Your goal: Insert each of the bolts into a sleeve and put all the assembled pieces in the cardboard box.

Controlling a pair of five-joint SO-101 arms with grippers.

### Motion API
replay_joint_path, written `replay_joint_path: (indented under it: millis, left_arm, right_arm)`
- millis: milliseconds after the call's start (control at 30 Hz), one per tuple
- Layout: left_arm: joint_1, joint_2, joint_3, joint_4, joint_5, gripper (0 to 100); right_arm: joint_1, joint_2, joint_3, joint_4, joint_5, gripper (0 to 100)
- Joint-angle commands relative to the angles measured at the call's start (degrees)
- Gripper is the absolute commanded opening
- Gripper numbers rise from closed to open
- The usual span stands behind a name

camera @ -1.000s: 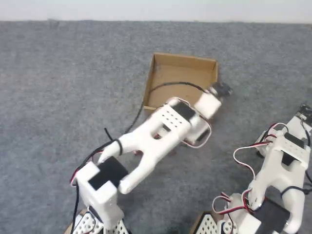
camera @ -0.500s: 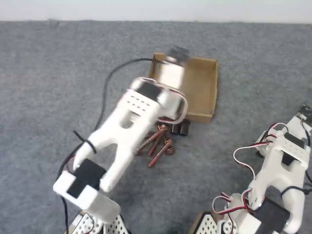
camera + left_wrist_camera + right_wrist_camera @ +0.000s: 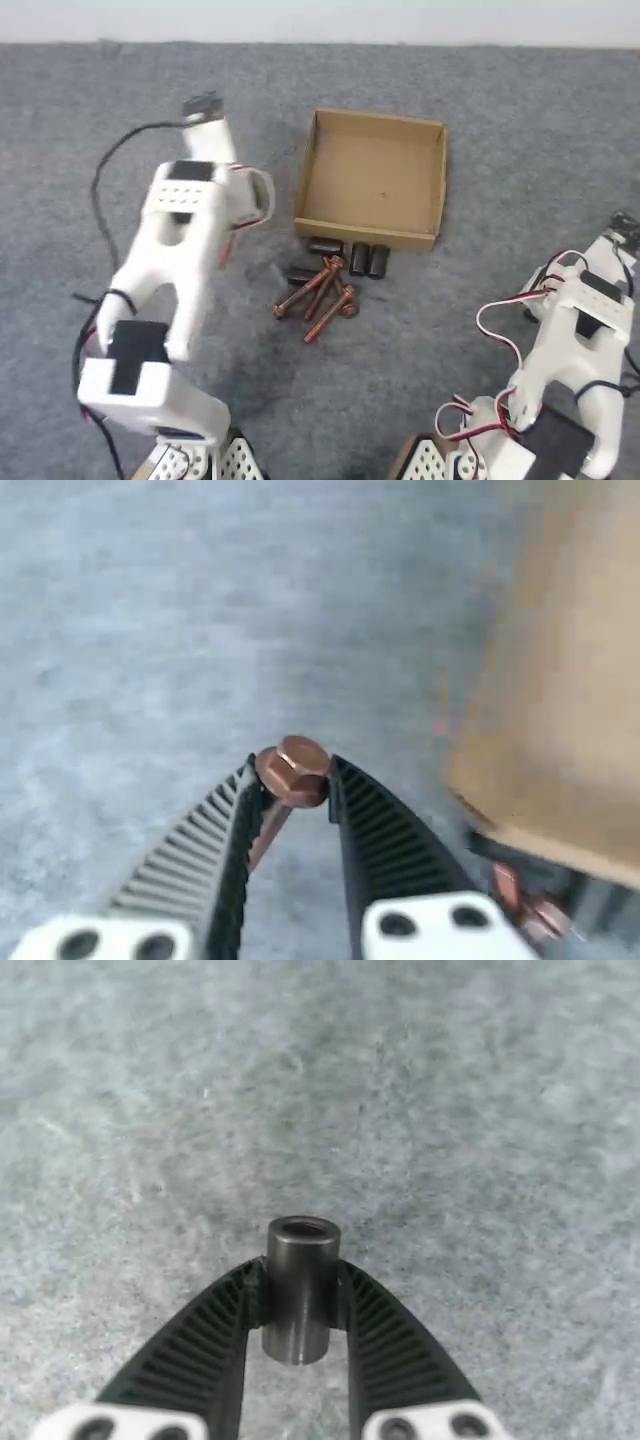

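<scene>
My left gripper [image 3: 292, 780] is shut on a copper bolt [image 3: 290, 772], its hex head at the fingertips. In the high view that arm [image 3: 185, 230] stands left of the open cardboard box [image 3: 320, 165]. My right gripper [image 3: 302, 1295] is shut on a dark sleeve [image 3: 301, 1285], held upright with its bore showing, over bare carpet. The right arm [image 3: 580, 330] sits at the right edge. Several copper bolts [image 3: 318, 295] and dark sleeves [image 3: 367, 259] lie in a cluster just in front of the box.
Grey carpet covers the whole table. The box [image 3: 570, 670] appears beside the left gripper in the left wrist view, with bolts [image 3: 520, 900] at its foot. A black cable [image 3: 120, 160] loops off the left arm.
The left arm has swung from over the box's right side across to the left of the box, uncovering the bolts and sleeves. The right arm has not moved.
</scene>
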Motion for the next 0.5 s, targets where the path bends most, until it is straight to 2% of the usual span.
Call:
replay_joint_path:
  millis: [0, 100, 300, 467]
  left_arm:
    - [-4.3, -4.6, 6.6, -10.1, 1.7, 2]
    - [-4.4, -4.6, 9.0, -11.9, 1.7, 4]
    - [-4.8, -4.6, 9.3, -11.7, 1.8, 15]
    - [-4.8, -5.2, 9.1, -7.8, 1.5, 13]
  right_arm:
    - [-0.7, -3.0, -0.3, -1.0, -0.4, 0.6]
    - [-0.8, -3.0, -0.3, -0.8, -0.4, 0.6]
    - [-0.8, -3.0, 0.4, -1.0, -0.4, 0.6]
    - [-0.8, -3.0, 0.5, -1.0, -0.4, 0.6]
